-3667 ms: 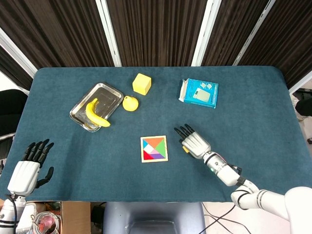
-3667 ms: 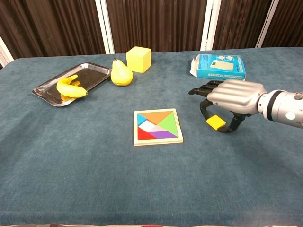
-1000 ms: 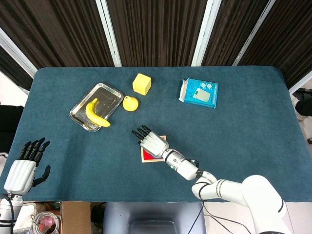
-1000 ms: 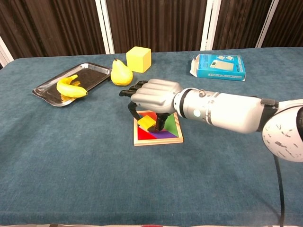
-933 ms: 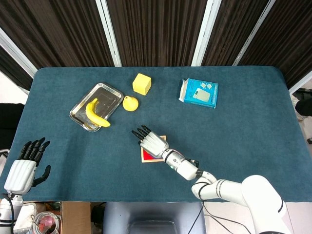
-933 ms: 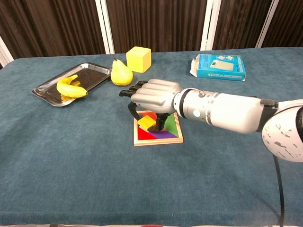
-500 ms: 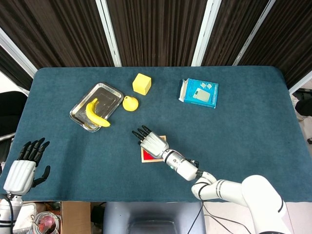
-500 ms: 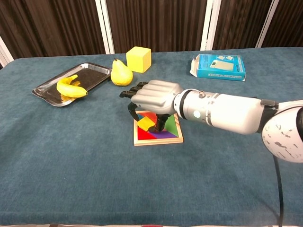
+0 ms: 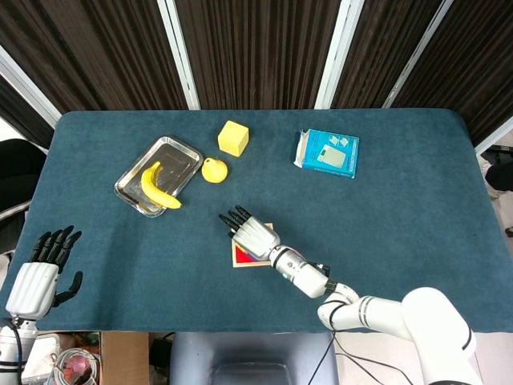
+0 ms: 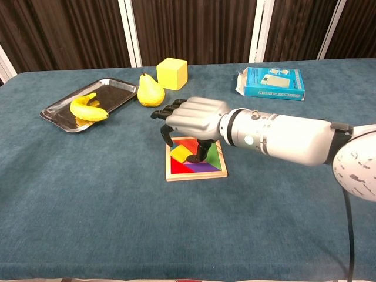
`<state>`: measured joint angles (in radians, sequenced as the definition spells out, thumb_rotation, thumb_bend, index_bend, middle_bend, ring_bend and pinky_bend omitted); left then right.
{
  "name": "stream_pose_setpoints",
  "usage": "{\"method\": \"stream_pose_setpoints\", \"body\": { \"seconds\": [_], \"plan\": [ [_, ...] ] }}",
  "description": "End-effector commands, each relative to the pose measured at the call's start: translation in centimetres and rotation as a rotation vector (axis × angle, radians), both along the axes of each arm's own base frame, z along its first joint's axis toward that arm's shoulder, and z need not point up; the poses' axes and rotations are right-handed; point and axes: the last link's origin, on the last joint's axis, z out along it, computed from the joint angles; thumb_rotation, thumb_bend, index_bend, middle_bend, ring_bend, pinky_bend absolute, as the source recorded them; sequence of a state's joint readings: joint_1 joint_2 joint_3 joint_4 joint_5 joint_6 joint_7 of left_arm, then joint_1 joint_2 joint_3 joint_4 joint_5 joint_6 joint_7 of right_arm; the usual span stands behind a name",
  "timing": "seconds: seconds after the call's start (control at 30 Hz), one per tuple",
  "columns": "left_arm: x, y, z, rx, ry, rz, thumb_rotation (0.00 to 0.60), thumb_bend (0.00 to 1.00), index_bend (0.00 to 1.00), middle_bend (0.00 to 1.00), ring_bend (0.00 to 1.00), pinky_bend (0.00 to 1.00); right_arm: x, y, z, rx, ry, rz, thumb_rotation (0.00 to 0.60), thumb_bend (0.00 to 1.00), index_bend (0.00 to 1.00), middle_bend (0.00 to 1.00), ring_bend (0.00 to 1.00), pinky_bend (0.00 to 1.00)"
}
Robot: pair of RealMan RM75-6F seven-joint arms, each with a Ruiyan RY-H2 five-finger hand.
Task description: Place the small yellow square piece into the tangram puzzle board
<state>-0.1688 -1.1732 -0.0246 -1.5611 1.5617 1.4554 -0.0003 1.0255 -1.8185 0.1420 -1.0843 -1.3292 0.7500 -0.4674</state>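
The small yellow square piece (image 10: pixel 181 154) lies flat in the left part of the wooden tangram board (image 10: pixel 197 175), among the coloured pieces. My right hand (image 10: pixel 194 120) hovers just over the board, palm down. Its fingers curl down on either side of the piece, and no finger is seen touching it. In the head view my right hand (image 9: pixel 255 235) covers most of the board (image 9: pixel 240 259) and hides the yellow piece. My left hand (image 9: pixel 36 281) hangs off the table's front left corner with fingers apart, holding nothing.
A metal tray (image 10: pixel 117 82) with a banana (image 10: pixel 88 109) sits at the back left. A yellow pear (image 10: pixel 150 91) and a yellow cube (image 10: pixel 171 73) stand behind the board. A blue box (image 10: pixel 271 83) lies at the back right.
The right hand carried the yellow piece from the right of the board over it and set it down into the board. It has now risen slightly off the piece. The left hand barely moved.
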Motion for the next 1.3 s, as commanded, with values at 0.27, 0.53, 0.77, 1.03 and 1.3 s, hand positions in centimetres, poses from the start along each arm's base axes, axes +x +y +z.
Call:
{"method": "stream_pose_setpoints", "body": {
  "seconds": [0.27,0.53,0.77,1.03,1.3],
  "plan": [
    [-0.2,-0.6,0.2,-0.001,-0.001,-0.007,0.600,0.49,0.00,0.00,0.00,0.00,-0.4,0.2,0.0,-0.006,0.027,0.007,0.600,0.43,0.50,0.05,0.00,0.00],
    [-0.1,-1.3,0.4,0.004,-0.004,-0.010,0.600,0.49,0.00,0.00,0.00,0.00,-0.4,0.3,-0.1,-0.005,0.030,0.002,0.600,0.43,0.50,0.05,0.00,0.00],
    [0.0,-0.2,0.1,-0.005,-0.003,-0.010,0.600,0.49,0.00,0.00,0.00,0.00,-0.7,0.5,0.1,-0.003,0.045,0.000,0.600,0.43,0.50,0.05,0.00,0.00],
    [0.4,0.1,-0.1,-0.001,-0.004,-0.017,0.600,0.49,0.00,0.00,0.00,0.00,-0.3,0.7,1.1,-0.017,-0.011,-0.002,0.600,0.43,0.47,0.05,0.00,0.00],
    [0.5,-0.2,0.1,0.004,-0.008,-0.021,0.600,0.49,0.00,0.00,0.00,0.00,-4.8,4.5,9.1,-0.129,-0.153,-0.049,0.600,0.37,0.04,0.00,0.00,0.00]
  ]
}}
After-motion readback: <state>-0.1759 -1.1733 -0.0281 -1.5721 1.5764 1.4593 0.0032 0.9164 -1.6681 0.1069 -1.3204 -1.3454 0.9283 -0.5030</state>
